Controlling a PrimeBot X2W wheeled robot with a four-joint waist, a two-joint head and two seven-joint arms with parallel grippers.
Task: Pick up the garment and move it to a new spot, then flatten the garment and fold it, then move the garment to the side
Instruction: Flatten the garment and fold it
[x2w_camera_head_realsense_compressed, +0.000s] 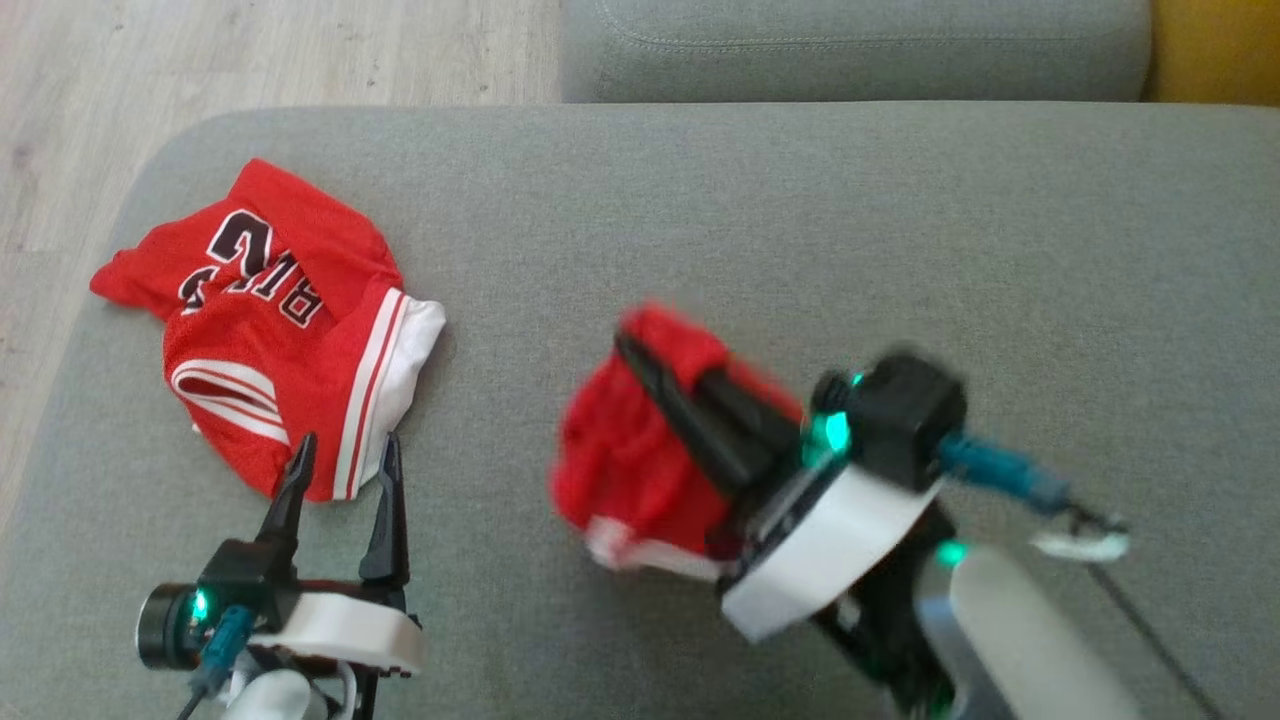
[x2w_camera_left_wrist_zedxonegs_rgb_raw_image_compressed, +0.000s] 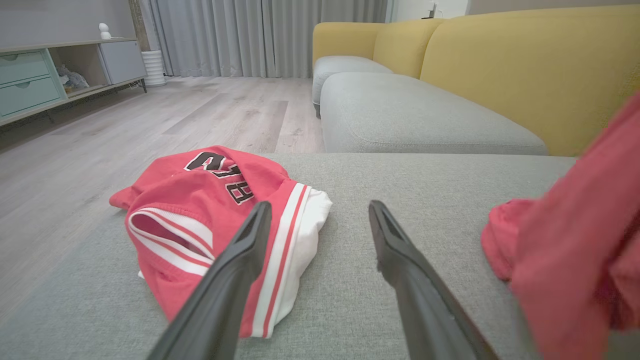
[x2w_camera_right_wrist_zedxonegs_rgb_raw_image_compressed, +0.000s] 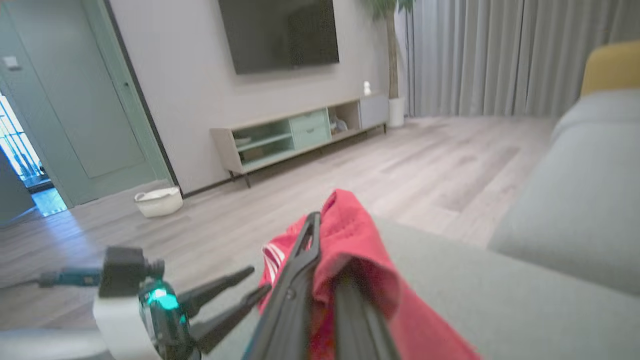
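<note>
From the head view, the right gripper (x2w_camera_head_realsense_compressed: 660, 365) was clamped on a bunched red garment (x2w_camera_head_realsense_compressed: 620, 460) near the middle of the grey sofa seat (x2w_camera_head_realsense_compressed: 800, 220). The picture was blurred there, so whether the cloth's white-edged lower part hung clear of the seat could not be told. A second red piece, a jersey (x2w_camera_head_realsense_compressed: 280, 330) with black lettering and white stripes, lay crumpled at the seat's left end. The left gripper (x2w_camera_head_realsense_compressed: 345, 455) stood wide and empty, its tips just at the jersey's near edge. In the left wrist view, that gripper's two fingers were spread apart over bare seat, the jersey to their left and the held garment (x2w_camera_left_wrist_zedxonegs_rgb_raw_image_compressed: 575, 260) hanging as a loose red mass at the right. In the right wrist view, red cloth was draped over and between the right gripper's closed fingers, and the left gripper (x2w_camera_right_wrist_zedxonegs_rgb_raw_image_compressed: 257, 280) showed open at the lower left. By my reading, the pick-up was done and the carry to a new spot was under way. Setting the garment down, flattening, folding and moving it aside were all left to do.
</note>
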